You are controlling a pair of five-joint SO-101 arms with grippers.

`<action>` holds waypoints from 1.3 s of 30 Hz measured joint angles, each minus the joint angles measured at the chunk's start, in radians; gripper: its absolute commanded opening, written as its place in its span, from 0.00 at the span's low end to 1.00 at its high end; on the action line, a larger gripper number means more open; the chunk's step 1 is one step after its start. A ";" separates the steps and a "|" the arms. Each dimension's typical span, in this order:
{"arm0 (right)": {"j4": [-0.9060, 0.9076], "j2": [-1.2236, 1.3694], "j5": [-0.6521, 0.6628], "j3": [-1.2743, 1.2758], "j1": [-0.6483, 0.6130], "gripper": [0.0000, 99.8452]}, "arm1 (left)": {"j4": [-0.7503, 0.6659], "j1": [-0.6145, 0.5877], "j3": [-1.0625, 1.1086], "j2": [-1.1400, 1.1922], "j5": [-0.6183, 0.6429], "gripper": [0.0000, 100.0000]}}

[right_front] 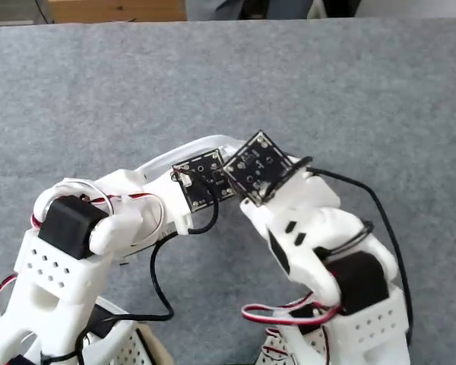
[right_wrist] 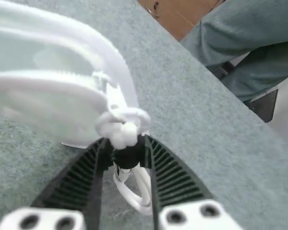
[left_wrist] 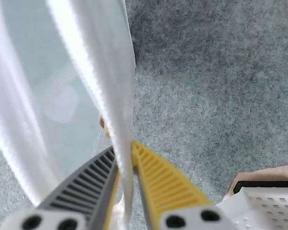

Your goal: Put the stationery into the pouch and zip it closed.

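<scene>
The pouch [left_wrist: 53, 96] is translucent white with a white zip band [left_wrist: 105, 86]. My left gripper [left_wrist: 125, 160], one finger grey and one yellow, is shut on the pouch's edge by the zip. My right gripper [right_wrist: 127, 155] is shut on the zip pull [right_wrist: 122, 132], a white knotted cord with a black piece, at the end of the zip track [right_wrist: 48, 91]. From above, both wrists [right_front: 228, 175] meet over the pouch, of which a white rim [right_front: 213, 143] shows. No loose stationery is visible on the table.
Grey felt cloth [right_front: 327, 91] covers the table. A person's legs [right_wrist: 245, 43] and a wooden object lie beyond the table's far edge. The left arm's white base [left_wrist: 264, 206] stands close by.
</scene>
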 measured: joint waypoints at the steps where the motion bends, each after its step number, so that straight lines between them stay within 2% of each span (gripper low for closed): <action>1: 0.017 0.000 0.000 -0.023 0.000 0.01 | 0.000 0.000 0.000 0.000 0.000 0.03; 8: 0.066 -0.126 0.003 -0.118 -0.011 0.01 | 0.000 0.005 0.000 0.000 0.002 0.03; 15: 0.112 -0.253 0.034 -0.120 -0.163 0.01 | 0.000 0.006 0.000 0.000 0.003 0.03; 26: 0.112 -0.292 0.028 -0.250 -0.313 0.01 | 0.000 0.008 0.000 0.000 0.006 0.03; 31: 0.112 -0.239 -0.025 -0.299 -0.321 0.01 | -0.002 0.008 0.002 0.002 0.011 0.03; 39: 0.112 -0.198 -0.032 -0.339 -0.324 0.01 | -0.002 0.008 0.002 0.002 0.009 0.03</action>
